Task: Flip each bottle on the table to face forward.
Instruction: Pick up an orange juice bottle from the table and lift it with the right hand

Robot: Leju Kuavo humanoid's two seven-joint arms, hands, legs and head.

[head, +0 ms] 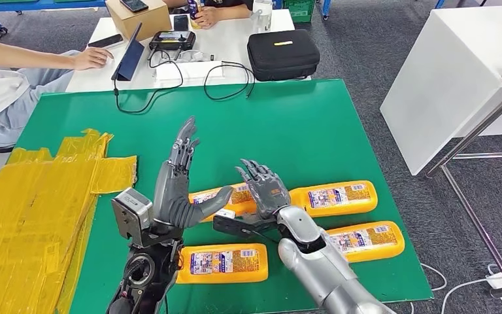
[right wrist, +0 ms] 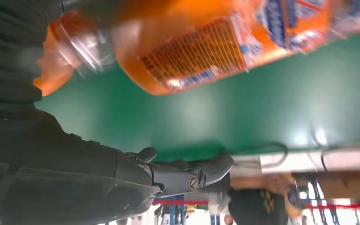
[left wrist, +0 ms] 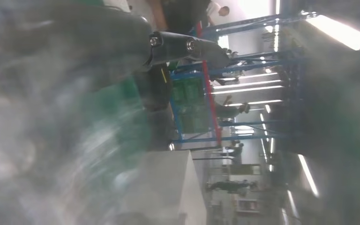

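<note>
The left hand [head: 182, 190] stands raised above the green table [head: 287, 124], fingers stretched upward and apart, thumb jutting toward the right, holding nothing. The right hand [head: 265, 190] hovers just beside it, palm down with fingers spread, over the near end of a flat orange plastic bottle with a printed label [head: 219, 196] that lies on its side; whether it touches that bottle cannot be told. A second orange bottle [head: 332, 197] lies just beyond the right hand in the same row, a third [head: 365, 239] lies nearer the right edge, and a fourth [head: 222, 263] lies at the near edge between the two arms. Crumpled yellow sheeting [head: 33, 209] covers the table's left side. Beyond it, a black zippered case [head: 282, 53] rests on a white table [head: 235, 39].
</note>
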